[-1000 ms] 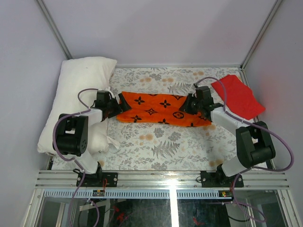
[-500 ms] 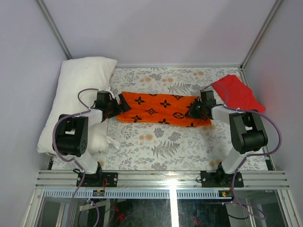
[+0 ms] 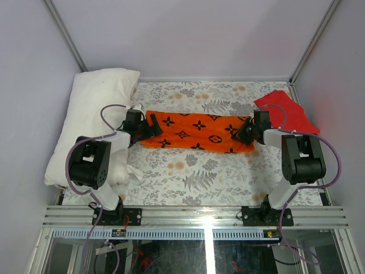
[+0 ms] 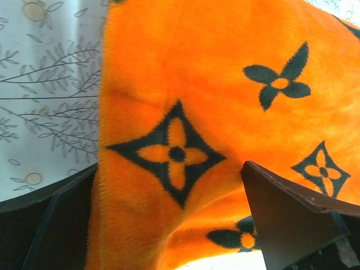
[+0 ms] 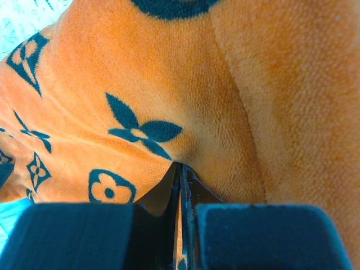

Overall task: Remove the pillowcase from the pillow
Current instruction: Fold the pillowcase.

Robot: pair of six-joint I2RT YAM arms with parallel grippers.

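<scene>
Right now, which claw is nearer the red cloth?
Right. The right claw pinches the right end of the pillowcase, just beside the red cloth; the left claw stands open at its left end, by the pillow.

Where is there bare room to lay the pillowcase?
Widest: the floral table covering between the pillowcase and the arm bases. A narrower strip runs behind it, along the back wall. Crowded: left side, by the pillow; far right corner, by the red cloth.
</scene>
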